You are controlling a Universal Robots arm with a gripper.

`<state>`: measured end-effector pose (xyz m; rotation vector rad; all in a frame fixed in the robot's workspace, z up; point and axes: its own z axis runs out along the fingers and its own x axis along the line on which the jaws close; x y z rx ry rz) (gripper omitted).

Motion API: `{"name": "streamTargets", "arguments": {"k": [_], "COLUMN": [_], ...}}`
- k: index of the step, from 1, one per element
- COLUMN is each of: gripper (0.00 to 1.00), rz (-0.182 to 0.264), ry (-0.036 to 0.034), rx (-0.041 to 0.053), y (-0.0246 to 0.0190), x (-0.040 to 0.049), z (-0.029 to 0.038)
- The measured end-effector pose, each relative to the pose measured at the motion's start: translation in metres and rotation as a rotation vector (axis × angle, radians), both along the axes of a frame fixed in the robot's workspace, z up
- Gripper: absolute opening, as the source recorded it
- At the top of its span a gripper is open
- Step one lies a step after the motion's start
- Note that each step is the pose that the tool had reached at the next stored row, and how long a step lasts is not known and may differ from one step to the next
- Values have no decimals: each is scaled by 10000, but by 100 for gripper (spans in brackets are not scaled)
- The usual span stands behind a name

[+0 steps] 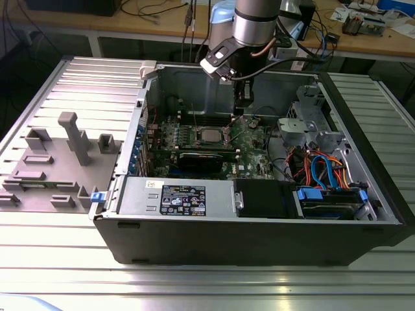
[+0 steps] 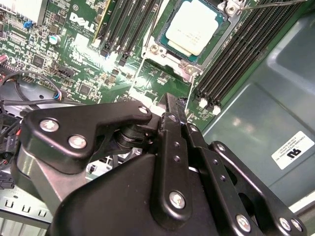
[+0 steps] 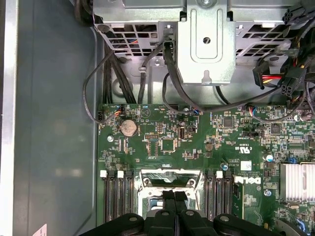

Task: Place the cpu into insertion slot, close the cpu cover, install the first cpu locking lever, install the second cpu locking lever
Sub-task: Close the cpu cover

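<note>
The cpu (image 2: 194,28), a square chip with a dull silver top, lies flat in the insertion slot (image 2: 153,48) on the green motherboard (image 3: 167,142). The silvery cpu cover (image 2: 172,55) stands raised, open, on my gripper's side of the chip. Two thin wire levers (image 2: 191,91) run from the socket's corners toward my gripper. In the exterior view my gripper (image 1: 240,113) hangs over the board just to the right of the cpu (image 1: 209,135). Its black fingers (image 3: 170,206) are pressed together, shut, with nothing seen between them, right at the socket's edge.
Long black memory slots (image 2: 236,54) flank the socket on both sides. A black graphics card (image 1: 206,159) lies in front of it. A metal drive cage (image 3: 206,44) and bundled cables (image 1: 321,172) crowd the case's right side. The case wall (image 2: 266,123) is close by.
</note>
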<state>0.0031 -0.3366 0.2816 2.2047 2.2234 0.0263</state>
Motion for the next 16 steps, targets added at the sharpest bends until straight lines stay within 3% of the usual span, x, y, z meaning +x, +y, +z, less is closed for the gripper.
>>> {"name": "streamTargets", "arguments": {"k": [7, 16], "gripper": [11, 11], "rz": [0, 1], "ry": [1, 2], "rx": [0, 0], "y": [0, 0], "x": [26, 256], "z": [0, -48]}}
